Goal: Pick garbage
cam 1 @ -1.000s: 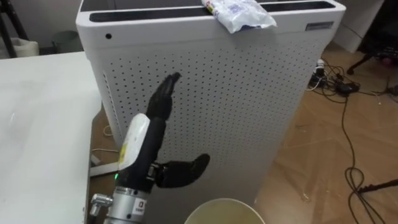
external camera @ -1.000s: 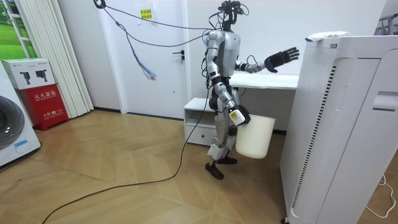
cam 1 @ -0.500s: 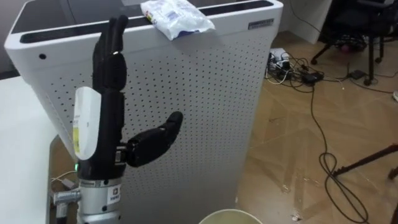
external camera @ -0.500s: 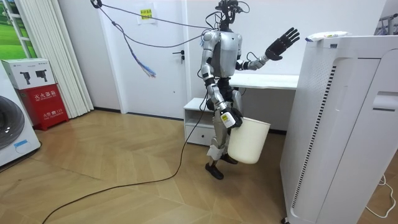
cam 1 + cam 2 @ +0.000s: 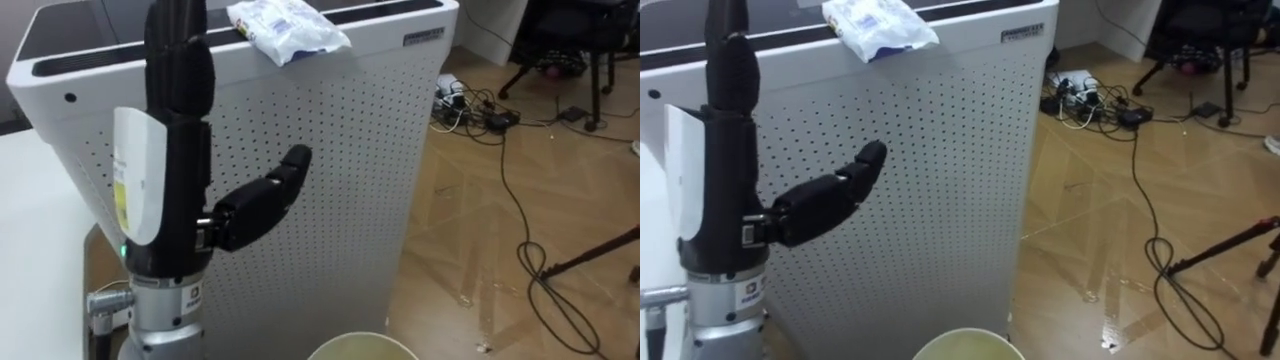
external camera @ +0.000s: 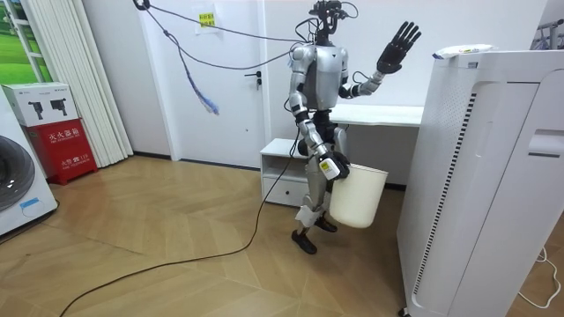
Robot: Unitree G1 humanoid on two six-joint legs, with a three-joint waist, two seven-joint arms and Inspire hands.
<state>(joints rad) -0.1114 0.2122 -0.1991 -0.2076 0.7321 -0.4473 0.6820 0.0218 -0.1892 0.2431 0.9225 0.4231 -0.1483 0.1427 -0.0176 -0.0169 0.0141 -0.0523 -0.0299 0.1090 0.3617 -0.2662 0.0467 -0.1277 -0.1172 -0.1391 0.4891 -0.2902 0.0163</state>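
Note:
A crumpled white plastic packet (image 5: 285, 28) with blue print lies on top of a tall white perforated appliance (image 5: 330, 150), near its front edge. My left hand (image 5: 178, 75) is raised in front of the appliance, open, with fingers straight up and thumb out to the side. Its fingertips reach the height of the top, left of the packet and apart from it. In the room view the left hand (image 6: 395, 46) is lifted toward the packet (image 6: 463, 51). My right hand (image 6: 328, 167) hangs low, shut on the rim of a white bin (image 6: 357, 195). The bin's rim (image 5: 360, 347) shows at the bottom edge.
A white table (image 5: 30, 250) lies to my left, beside the appliance. Cables and a power strip (image 5: 480, 112) trail over the wooden floor to the right, by a black chair base (image 5: 575, 45). A low white drawer cabinet (image 6: 280, 167) stands behind me.
My left hand has risen from pointing forward to upright at the height of the appliance's top. The bin has swung at my right side. The eye views have shifted.

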